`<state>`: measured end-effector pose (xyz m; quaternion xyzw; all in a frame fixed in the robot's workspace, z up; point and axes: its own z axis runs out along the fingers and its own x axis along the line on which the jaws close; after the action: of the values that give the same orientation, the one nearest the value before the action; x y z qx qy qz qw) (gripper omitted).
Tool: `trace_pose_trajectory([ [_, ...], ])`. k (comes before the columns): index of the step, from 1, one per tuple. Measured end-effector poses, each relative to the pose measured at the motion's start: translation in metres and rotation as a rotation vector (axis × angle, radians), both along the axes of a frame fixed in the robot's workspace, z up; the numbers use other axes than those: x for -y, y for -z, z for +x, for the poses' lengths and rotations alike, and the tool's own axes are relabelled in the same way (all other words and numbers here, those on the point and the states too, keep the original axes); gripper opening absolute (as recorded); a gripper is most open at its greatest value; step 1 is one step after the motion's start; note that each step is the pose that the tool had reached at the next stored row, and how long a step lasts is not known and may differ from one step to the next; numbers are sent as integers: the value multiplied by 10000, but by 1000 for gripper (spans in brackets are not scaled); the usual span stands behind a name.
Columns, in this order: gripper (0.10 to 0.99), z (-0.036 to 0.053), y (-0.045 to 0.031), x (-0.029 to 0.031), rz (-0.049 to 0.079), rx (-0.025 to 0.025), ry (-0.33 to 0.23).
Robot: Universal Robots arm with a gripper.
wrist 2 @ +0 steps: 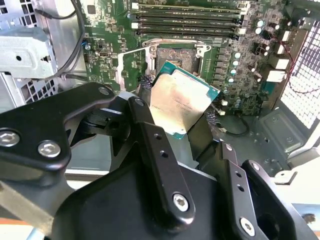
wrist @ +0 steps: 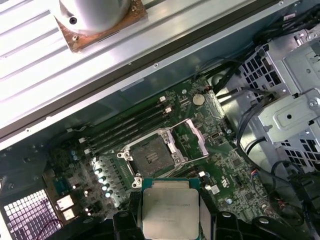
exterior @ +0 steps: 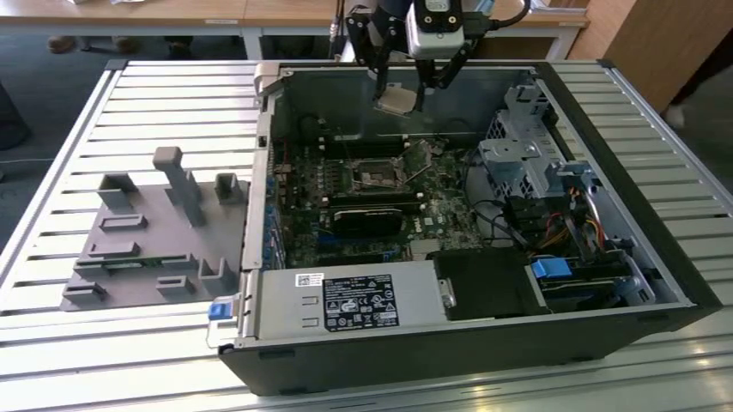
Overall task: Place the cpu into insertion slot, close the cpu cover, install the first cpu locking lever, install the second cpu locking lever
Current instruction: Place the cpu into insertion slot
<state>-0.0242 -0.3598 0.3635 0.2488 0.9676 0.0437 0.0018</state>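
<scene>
My gripper (exterior: 397, 93) hangs above the far side of the open computer case (exterior: 269, 172), shut on the cpu (exterior: 396, 103). In both wrist views the cpu (wrist 2: 180, 102) (wrist: 170, 210) is a pale silver square chip with a green edge, pinched by two opposite sides between the black fingers (wrist 2: 145, 107). Below it on the green motherboard lies the insertion slot (wrist 2: 177, 56) (wrist: 150, 157) (exterior: 376, 174), a dark square socket with a silvery rim and nothing in it. The cpu cover (wrist 2: 134, 70) (wrist: 195, 137) stands swung open beside the slot.
Memory sticks (wrist 2: 185, 20) run along one side of the slot. A long black card (exterior: 366, 215), a white-labelled grey box (exterior: 343, 300), a metal drive cage (exterior: 521, 163) and cables (exterior: 572, 227) fill the case. A grey parts fixture (exterior: 149, 240) lies on the slatted table at the exterior view's left.
</scene>
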Motion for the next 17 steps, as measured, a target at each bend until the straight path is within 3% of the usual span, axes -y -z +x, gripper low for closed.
trace_pose_trajectory([
  [9, 541, 0, 7, 0, -2, 0, 629],
  [17, 541, 0, 20, -1, -10, 1, 1586],
])
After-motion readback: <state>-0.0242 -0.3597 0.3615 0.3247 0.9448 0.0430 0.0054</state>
